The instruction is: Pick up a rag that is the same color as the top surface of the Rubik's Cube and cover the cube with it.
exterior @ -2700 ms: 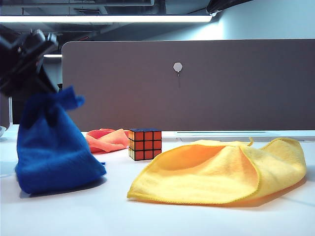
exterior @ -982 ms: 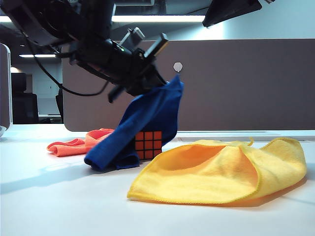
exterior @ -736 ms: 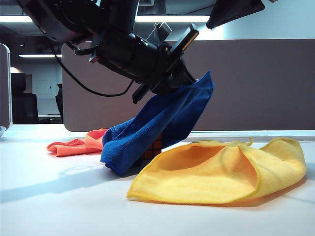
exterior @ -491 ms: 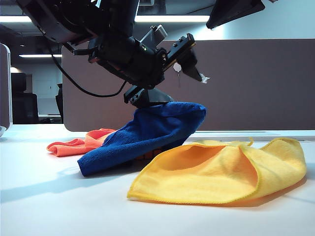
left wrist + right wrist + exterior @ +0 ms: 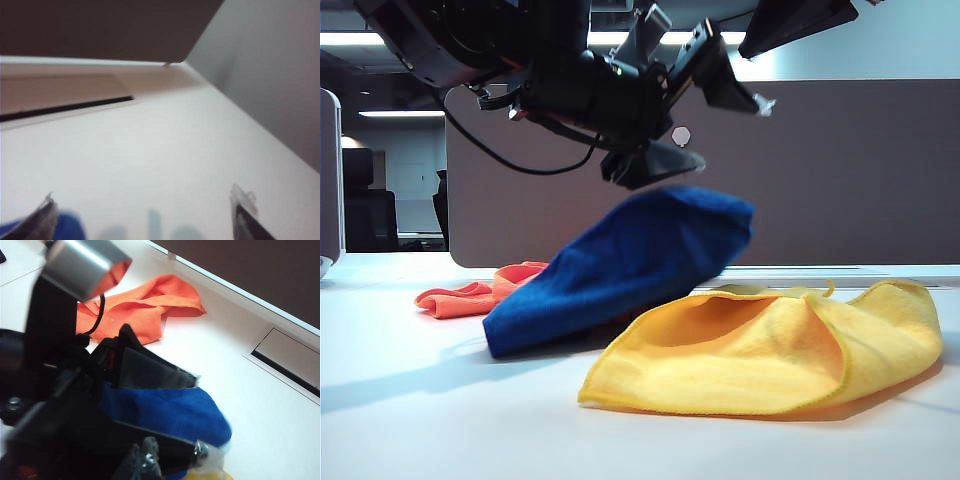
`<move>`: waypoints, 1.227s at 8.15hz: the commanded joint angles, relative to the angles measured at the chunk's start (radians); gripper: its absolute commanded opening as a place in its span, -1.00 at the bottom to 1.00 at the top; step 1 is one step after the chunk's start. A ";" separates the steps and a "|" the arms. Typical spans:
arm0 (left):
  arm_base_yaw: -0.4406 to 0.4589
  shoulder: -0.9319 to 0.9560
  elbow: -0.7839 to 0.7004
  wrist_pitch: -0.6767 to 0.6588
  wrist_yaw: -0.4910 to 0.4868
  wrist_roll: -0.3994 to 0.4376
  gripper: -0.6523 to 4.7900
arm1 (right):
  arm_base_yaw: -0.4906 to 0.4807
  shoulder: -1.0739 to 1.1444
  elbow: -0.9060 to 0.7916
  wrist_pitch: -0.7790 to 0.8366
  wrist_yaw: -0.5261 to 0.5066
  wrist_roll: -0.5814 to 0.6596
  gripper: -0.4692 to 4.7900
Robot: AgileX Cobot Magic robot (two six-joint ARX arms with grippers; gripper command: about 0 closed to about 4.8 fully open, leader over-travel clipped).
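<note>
- Released since a second ago: the rag (image 5: 625, 265) has left the left gripper (image 5: 695, 105) and lies draped in a mound directly beneath it, where it then hung from shut jaws over the Rubik's Cube.
- Left gripper: jaws now stand wide apart and hold nothing; it hangs above the rag's raised end with clear air between. In the left wrist view its two fingertips (image 5: 45, 215) frame bare table (image 5: 165, 150), and only a blurred sliver of blue shows by one of them.
- Orange-pink cloth (image 5: 485, 288): crumpled flat on the table, below the left gripper and well to its left, partly tucked behind the rag's low end.
- Rubik's Cube: no face of it shows in any view; the rag's hump below the left gripper covers the spot.
- Yellow cloth (image 5: 770, 350): spread wide, below and to the right of the left gripper, its far left edge overlapping the rag's right end; open table lies in front of it.
- Right gripper: its own jaws are shut and hold nothing; the right wrist view is largely blocked by the dark left arm (image 5: 55, 405), with the rag and orange-pink cloth beyond.
- Partition (image 5: 820, 170): closes off the table's far edge behind the left gripper.
</note>
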 commanded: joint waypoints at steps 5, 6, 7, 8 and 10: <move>0.075 -0.005 0.004 0.086 -0.203 0.174 1.00 | 0.000 -0.013 0.005 0.025 -0.002 -0.003 -0.82; 0.151 -0.022 0.003 0.015 -0.201 0.148 1.00 | 0.000 -0.039 0.005 0.065 0.014 -0.003 -0.82; 0.233 -0.064 0.003 -0.037 -0.200 0.157 1.00 | -0.018 -0.084 0.005 0.142 0.065 0.000 -0.82; 0.262 -0.084 0.003 -0.047 -0.200 0.156 1.00 | -0.045 -0.103 0.005 0.150 0.065 0.002 -0.82; 0.374 -0.185 0.003 -0.183 -0.196 0.161 1.00 | -0.252 -0.201 0.005 0.125 -0.032 0.013 -0.82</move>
